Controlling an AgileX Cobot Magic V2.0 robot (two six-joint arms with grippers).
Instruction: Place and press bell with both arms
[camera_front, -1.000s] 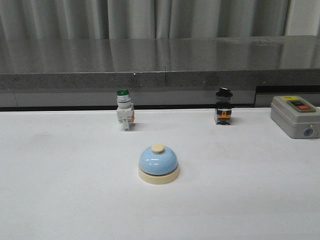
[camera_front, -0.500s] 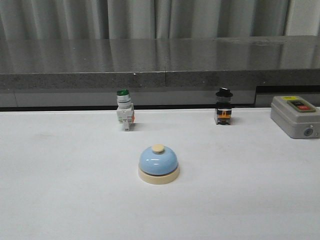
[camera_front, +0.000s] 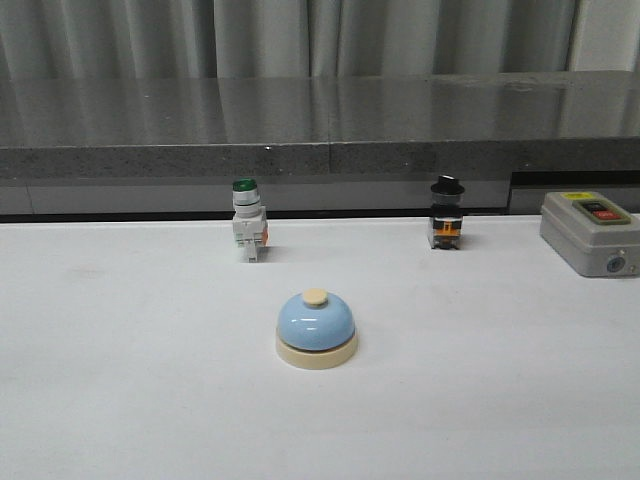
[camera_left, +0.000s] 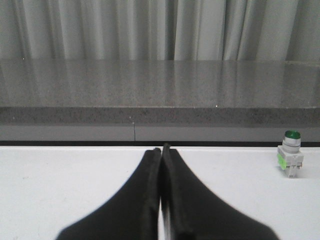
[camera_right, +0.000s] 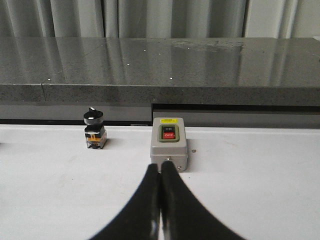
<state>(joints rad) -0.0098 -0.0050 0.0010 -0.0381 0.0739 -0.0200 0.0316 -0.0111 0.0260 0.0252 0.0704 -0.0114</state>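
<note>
The light-blue dome bell (camera_front: 316, 327) with cream base and cream button stands upright on the white table (camera_front: 120, 380), near the middle in the front view. No arm shows in the front view. My left gripper (camera_left: 161, 149) is shut and empty in the left wrist view; the bell is out of that view. My right gripper (camera_right: 160, 166) is shut and empty in the right wrist view, its tips just in front of the grey box (camera_right: 169, 145); the bell is out of that view too.
A green-capped white push-button switch (camera_front: 248, 230) stands behind the bell to the left, also in the left wrist view (camera_left: 290, 160). A black-knobbed switch (camera_front: 447, 224) stands back right, also in the right wrist view (camera_right: 94, 132). The grey box with red and black buttons (camera_front: 592, 232) sits far right. A dark stone ledge (camera_front: 320, 130) runs along the back.
</note>
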